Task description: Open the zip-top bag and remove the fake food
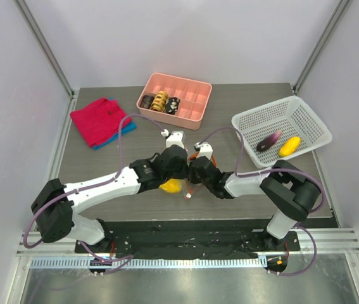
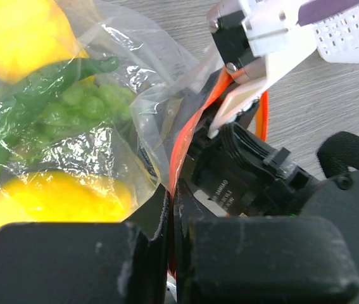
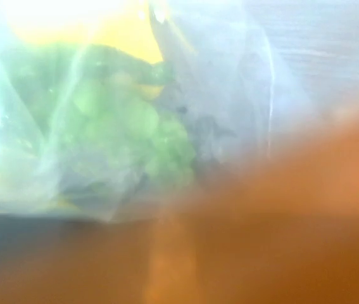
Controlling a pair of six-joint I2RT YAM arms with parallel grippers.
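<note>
At mid-table, the orange zipper edge of the zip-top bag [image 2: 142,95] sits pinched between the closed jaws of the left gripper [image 2: 171,206]; the jaw opening of the right gripper [image 1: 197,171] is indiscernible.

A grey wood-grain counter [image 1: 249,98] sits inside pale walls [image 1: 166,38] on three sides, with metal posts [image 1: 44,44] at the back corners, under soft, even light.

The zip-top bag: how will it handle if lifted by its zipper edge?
Likely floppy: the zip-top bag crinkles and folds where the left gripper pinches its orange strip. It would probably sag and shift, since green grapes and yellow pieces lie loose inside. Glossy film may slip.
</note>
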